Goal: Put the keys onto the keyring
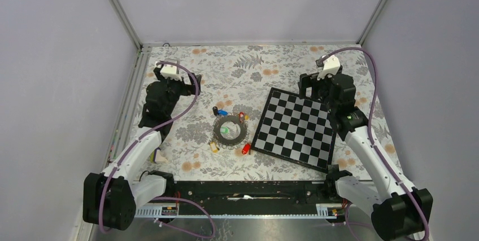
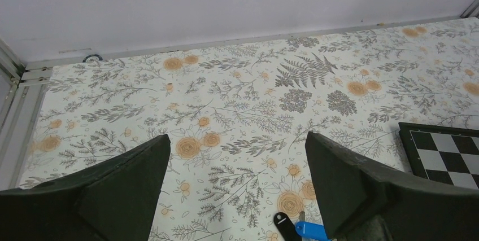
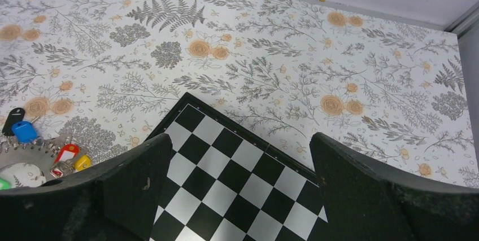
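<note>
The dark grey keyring [image 1: 230,131] lies flat on the floral cloth, left of the chessboard. Small keys lie around it: blue [image 1: 222,112], black [image 1: 215,109], red [image 1: 242,117], yellow [image 1: 214,147], a second red [image 1: 245,149], and a green one [image 1: 226,130] inside the ring. My left gripper [image 1: 169,90] is open and empty at the back left, away from the keys. Its wrist view [image 2: 237,139] shows the blue key [image 2: 310,229] and black key [image 2: 287,225] at the bottom edge. My right gripper [image 1: 317,87] is open and empty over the chessboard's far corner [image 3: 240,139].
A black and white chessboard [image 1: 296,128] lies tilted right of the keyring and also shows in the right wrist view [image 3: 243,167]. In that view the ring's edge [image 3: 39,149], blue key [image 3: 25,132] and red key [image 3: 66,152] sit far left. Grey walls enclose the table.
</note>
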`<control>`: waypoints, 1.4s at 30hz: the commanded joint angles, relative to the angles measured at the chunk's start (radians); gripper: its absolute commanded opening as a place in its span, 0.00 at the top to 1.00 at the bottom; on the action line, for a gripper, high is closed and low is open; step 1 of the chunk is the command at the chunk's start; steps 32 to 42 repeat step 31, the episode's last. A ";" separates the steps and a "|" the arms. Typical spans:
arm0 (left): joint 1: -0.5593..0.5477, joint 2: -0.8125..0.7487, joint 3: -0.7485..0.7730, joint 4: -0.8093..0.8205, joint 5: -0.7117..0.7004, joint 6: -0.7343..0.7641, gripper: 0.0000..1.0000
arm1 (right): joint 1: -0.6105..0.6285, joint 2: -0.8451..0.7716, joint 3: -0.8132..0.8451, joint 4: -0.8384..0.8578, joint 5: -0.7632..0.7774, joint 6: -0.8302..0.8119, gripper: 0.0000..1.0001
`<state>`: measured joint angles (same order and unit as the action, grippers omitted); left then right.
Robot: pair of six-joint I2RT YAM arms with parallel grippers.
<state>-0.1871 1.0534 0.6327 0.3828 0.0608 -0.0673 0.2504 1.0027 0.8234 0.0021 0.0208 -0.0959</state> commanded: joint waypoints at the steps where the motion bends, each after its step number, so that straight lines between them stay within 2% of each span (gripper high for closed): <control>1: 0.003 -0.038 0.016 0.035 0.057 0.018 0.01 | -0.005 -0.062 -0.027 0.091 -0.018 -0.033 0.01; 8: 0.003 -0.083 0.059 -0.070 0.127 0.059 0.01 | -0.005 -0.122 -0.038 0.058 -0.056 -0.045 0.00; 18: 0.003 -0.157 0.090 -0.116 0.148 0.051 0.01 | -0.049 -0.226 -0.084 0.052 -0.081 -0.048 0.00; 42: 0.003 -0.168 0.065 -0.127 0.166 0.034 0.01 | -0.086 -0.220 -0.085 0.052 -0.110 -0.016 0.00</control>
